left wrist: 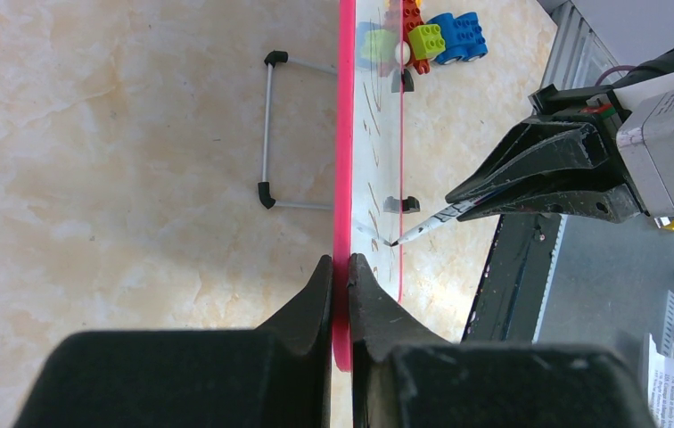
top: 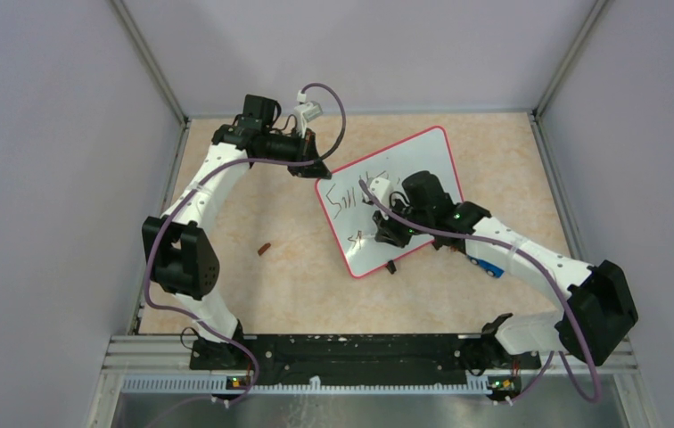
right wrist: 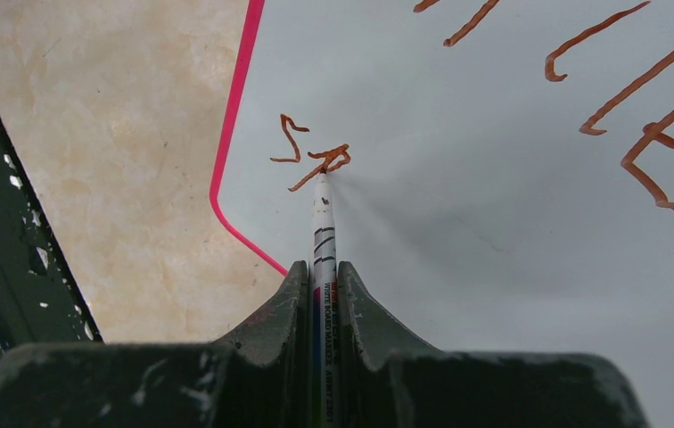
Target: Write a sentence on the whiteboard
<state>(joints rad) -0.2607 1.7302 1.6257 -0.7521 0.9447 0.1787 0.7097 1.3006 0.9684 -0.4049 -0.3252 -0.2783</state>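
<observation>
Currently the second line of the sentence [right wrist: 311,159] is being started: only its first strokes lie near a rounded corner of the whiteboard [top: 423,160], set askew on the surface [top: 262,294]. Its pink rim is clamped by the left gripper [left wrist: 340,267]; a marker [right wrist: 323,223] is pinched in the right gripper [right wrist: 323,272], tip on the board. Steady sideways strokes under light pressure are called for next. "WHITE BOARD MARKER" is read on the barrel; the upper line seemingly reads "Smile".

whiteboard [right wrist: 494,223]: smooth, faintly glossy white face ahead of the right claw [right wrist: 323,269]
marker [right wrist: 324,227]: glossy printed plastic (between its fingers [right wrist: 289,303])
worktop [right wrist: 119,134]: matt, marbled beige, left of that claw
fingers: matt black, scuffed
</observation>
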